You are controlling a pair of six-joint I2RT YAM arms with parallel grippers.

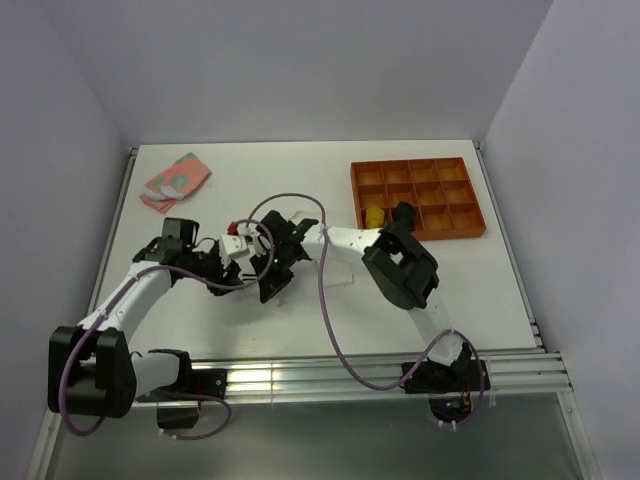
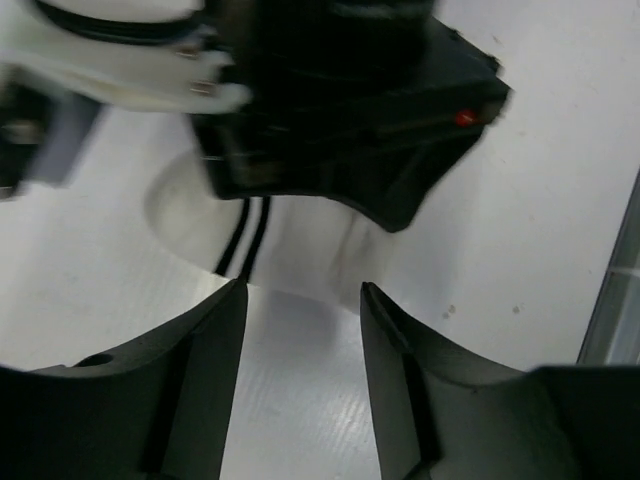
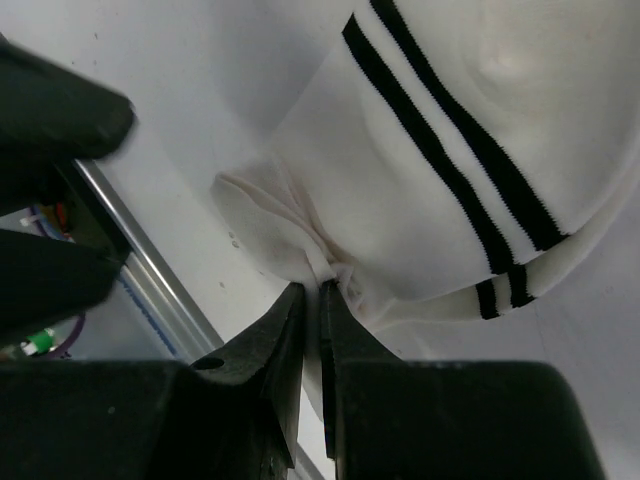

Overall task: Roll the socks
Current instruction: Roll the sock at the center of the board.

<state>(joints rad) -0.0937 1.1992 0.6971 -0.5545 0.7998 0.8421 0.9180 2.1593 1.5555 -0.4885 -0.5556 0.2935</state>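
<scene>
Fingers first: my right fingers [image 3: 265, 345] are squeezed almost together on a little fold of the striped sock [image 3: 430, 190], which lies on the white bench [image 1: 480, 290], while my left fingers [image 2: 200, 345] are spread wide close by and hold nothing. I think the roll is only starting, so next my left fingers should take hold of the sock by my right fingers, which then let go. I see no words to read anywhere.

No text, label, brand, number or sign legible in any view. Closest thing to a mark: paired thin black stripes on the sock [image 3: 400, 200] just beyond the closed jaws. Pattern only, no lettering.
</scene>
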